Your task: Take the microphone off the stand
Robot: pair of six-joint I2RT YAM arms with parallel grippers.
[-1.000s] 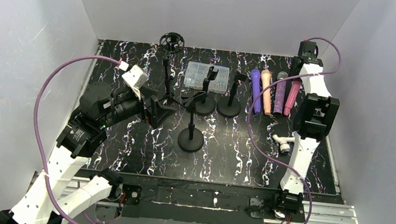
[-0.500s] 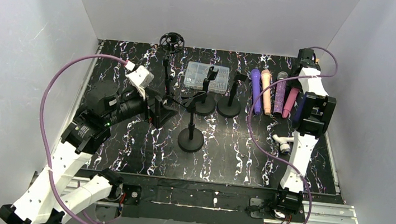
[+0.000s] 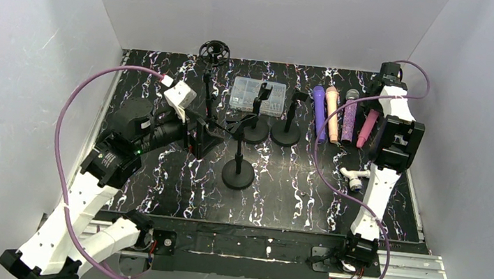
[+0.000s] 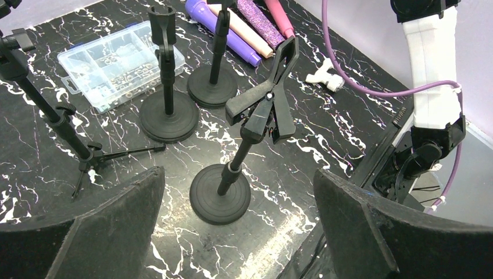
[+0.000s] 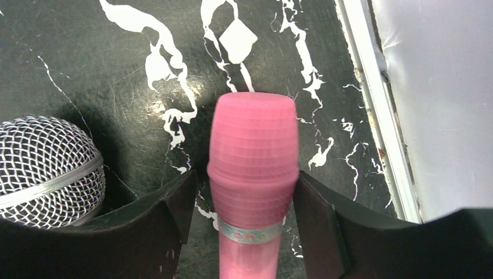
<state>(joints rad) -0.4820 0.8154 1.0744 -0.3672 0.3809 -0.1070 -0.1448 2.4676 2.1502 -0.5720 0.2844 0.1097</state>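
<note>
Between the jaws of the right gripper (image 5: 244, 186) lies the pink microphone (image 5: 253, 145), flat on the black marbled table (image 5: 87, 58), its rounded head pointing away from the fingers. The jaws stand spread to either side of it. In the wrist view we see a strip of table between the handle and the finger on the picture's left. The other finger sits right at the handle's edge, and we cannot tell whether it touches. Just outside the first finger rests the mesh head of a second microphone (image 5: 46, 168).

From above, we find the pink microphone at the outer end of a row of four lying side by side under that gripper.

The left gripper (image 4: 237, 186) has its jaws spread wide, holding nothing. Just ahead of them, centred in the gap, stands a black stand (image 4: 256, 125) on a round base, its clip empty and tilted. Beyond it we see two more stands (image 4: 168, 110) and a clear plastic box (image 4: 116, 64), and off to one side a tripod (image 4: 58, 125).
</note>
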